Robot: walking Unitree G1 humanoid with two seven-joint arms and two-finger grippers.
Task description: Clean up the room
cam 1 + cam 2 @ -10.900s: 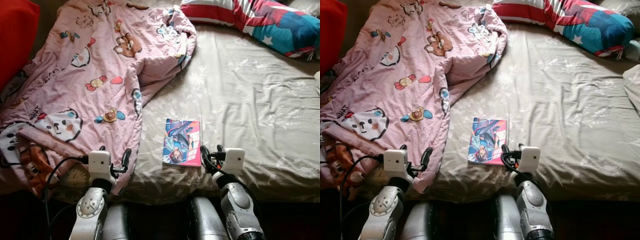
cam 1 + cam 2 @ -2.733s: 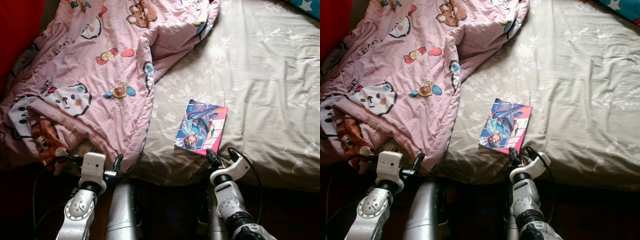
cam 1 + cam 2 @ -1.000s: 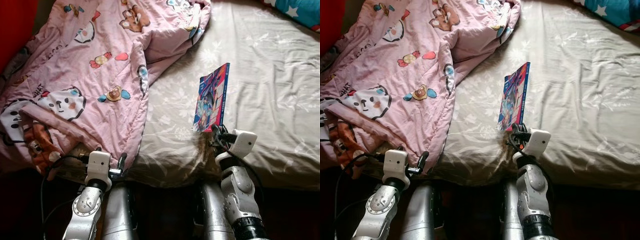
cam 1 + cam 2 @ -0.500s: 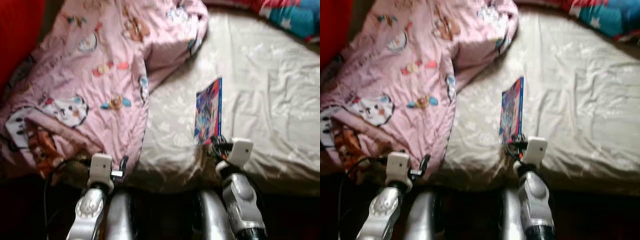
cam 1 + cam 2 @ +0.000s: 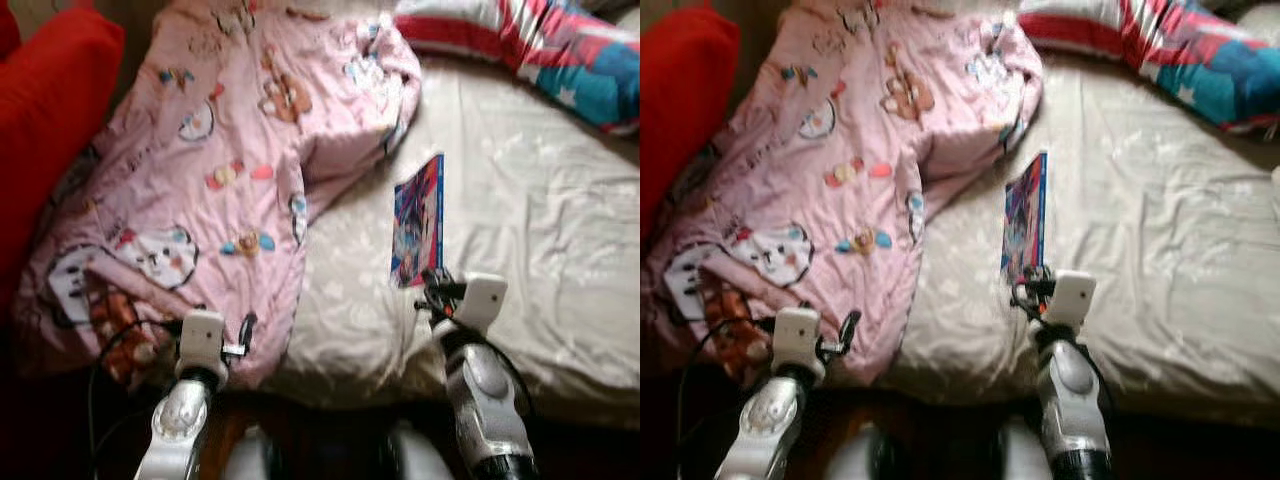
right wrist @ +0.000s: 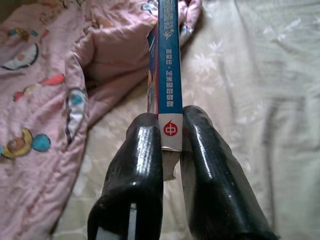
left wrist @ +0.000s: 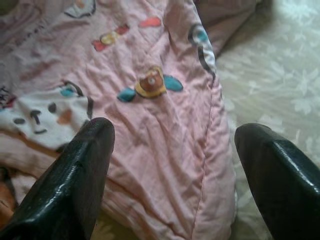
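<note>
- Head views: my right end effector (image 5: 432, 287) is closed on the lower end of a book (image 5: 419, 221), holding it upright on edge above the bed (image 5: 540, 230), its colourful cover facing my left.
- The bed carries a beige floral sheet; a pink cartoon-print quilt (image 5: 220, 170) lies crumpled over its left half, just beside the raised book but not touching it.
- My left end effector (image 5: 245, 332) hovers at the near edge of the bed, over the quilt's lower hem, holding nothing.
- A red cushion (image 5: 50, 120) sits at the far left, and a red, white and blue striped pillow (image 5: 560, 50) lies across the far right corner of the bed.
- Both head pictures are somewhat blurred.
- Left wrist view: my two black fingers (image 7: 75, 170) stand wide apart with nothing between them; the pink quilt (image 7: 150, 115) lies below, and the beige sheet (image 7: 270, 75) shows next to it.
- Right wrist view: my fingers (image 6: 140, 170) pinch the book (image 6: 167, 75) at its spine end, one on each cover; the blue spine bears white characters and a red mark on a white label. Quilt and sheet lie beyond.
</note>
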